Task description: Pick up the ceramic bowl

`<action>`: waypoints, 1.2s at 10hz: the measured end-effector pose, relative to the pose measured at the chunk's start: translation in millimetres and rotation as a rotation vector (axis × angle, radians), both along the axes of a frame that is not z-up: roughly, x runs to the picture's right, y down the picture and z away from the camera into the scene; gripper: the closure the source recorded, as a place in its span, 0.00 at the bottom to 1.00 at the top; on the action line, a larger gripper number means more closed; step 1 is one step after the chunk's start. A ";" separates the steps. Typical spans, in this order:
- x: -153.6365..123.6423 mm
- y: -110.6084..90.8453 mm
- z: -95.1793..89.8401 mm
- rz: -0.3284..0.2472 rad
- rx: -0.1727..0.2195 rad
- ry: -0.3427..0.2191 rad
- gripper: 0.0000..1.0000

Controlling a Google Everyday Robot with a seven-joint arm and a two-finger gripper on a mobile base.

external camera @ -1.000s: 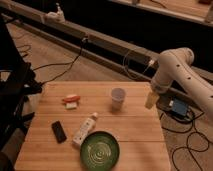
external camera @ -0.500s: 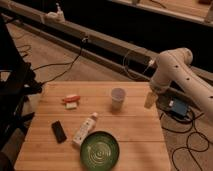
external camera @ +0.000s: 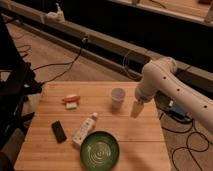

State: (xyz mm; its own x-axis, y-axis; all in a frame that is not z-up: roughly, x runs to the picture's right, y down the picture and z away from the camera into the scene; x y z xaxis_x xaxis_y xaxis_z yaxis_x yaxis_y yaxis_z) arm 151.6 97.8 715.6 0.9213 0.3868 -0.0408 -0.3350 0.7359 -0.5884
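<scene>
While the green round ceramic bowl [external camera: 100,149] sits upright and open-side up at the near edge of the slatted wooden desk [external camera: 145,135], nothing is in contact with it.

Gripper: the tan gripper [external camera: 136,109] hangs pointing downward from the white robot arm [external camera: 165,82], over the right part of the desk. It is just beside the pale paper cup [external camera: 117,96] and well apart from the bowl. Whether it is released or clenched cannot be told; nothing is seen held in it.

Surroundings of the bowl: a white plastic bottle [external camera: 85,129] lies on its side just beside the bowl's left rim, possibly touching. A black rectangular block [external camera: 59,131] lies further left. A small red-and-white packet [external camera: 71,100] lies towards the far left of the desk.

Assessment: the approach has not reached the bowl. Its right and near rim are free of other items, so a rim grasp from that side looks the most workable. An approach from the left risks knocking the bottle, and the cup stands close to the gripper's present position.
</scene>
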 end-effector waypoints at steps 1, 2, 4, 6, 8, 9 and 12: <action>-14.5 15.0 -4.6 -0.003 -0.018 -0.035 0.20; -28.3 28.6 -9.8 0.000 -0.037 -0.074 0.20; -60.5 53.9 -24.7 0.001 -0.076 -0.188 0.20; -64.0 56.3 -26.9 0.000 -0.079 -0.203 0.20; -64.3 56.1 -26.6 -0.001 -0.079 -0.203 0.20; -63.6 57.3 -24.1 -0.002 -0.075 -0.200 0.20; -88.8 81.2 -7.9 0.043 -0.096 -0.227 0.20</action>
State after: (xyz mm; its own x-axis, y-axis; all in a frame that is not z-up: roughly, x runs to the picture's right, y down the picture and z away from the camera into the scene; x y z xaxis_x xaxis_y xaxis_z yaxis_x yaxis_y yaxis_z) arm 62.8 178.9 707.6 0.8937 0.4303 0.1272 -0.2159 0.6608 -0.7189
